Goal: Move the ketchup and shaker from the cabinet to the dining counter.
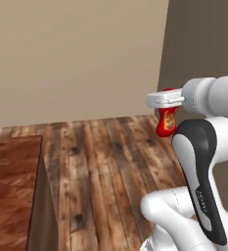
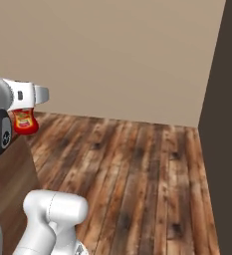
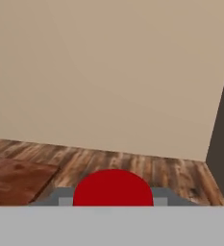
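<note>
The tool (image 1: 167, 105) is gripping the ketchup (image 1: 166, 122) near its cap, jaws held wide apart around it, carrying it in the air above the plank floor (image 1: 110, 166). The dining counter (image 1: 10, 191) is lying off to the left, its corner nearest. The carry step is underway; next, swinging the bottle over the counter and lowering it upright seems needed.

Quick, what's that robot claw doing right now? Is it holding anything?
Gripper: closed on the ketchup, carried in the air.
</note>
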You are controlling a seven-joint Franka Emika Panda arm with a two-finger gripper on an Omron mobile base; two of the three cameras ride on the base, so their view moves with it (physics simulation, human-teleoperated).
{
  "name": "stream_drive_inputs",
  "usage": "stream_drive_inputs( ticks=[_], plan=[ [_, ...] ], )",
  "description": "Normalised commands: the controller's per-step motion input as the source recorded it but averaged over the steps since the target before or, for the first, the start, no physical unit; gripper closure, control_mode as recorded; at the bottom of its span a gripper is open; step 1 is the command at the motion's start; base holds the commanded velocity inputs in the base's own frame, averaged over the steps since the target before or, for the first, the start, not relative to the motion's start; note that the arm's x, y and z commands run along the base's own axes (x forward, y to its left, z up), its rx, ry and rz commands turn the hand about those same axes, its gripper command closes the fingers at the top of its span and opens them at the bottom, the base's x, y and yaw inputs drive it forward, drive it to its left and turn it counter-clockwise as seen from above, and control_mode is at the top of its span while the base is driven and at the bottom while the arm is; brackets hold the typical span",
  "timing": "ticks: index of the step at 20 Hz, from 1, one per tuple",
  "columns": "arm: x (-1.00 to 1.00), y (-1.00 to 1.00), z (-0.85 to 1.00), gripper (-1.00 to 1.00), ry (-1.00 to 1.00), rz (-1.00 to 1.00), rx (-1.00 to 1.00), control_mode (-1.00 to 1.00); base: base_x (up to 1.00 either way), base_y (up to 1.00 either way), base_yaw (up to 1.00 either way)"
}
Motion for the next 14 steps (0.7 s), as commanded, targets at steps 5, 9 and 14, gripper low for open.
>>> stream_drive_inputs(
  ticks=[5, 9, 14],
  plan=[
    [0.00, 0.00, 0.00, 1.00, 0.00, 0.00, 0.00, 1.00, 0.73, -0.31, 0.19],
    [0.00, 0.00, 0.00, 1.00, 0.00, 0.00, 0.00, 1.00, 0.72, -0.30, 0.21],
    [0.00, 0.00, 0.00, 1.00, 0.00, 0.00, 0.00, 1.00, 0.72, -0.28, 0.23]
  ],
)
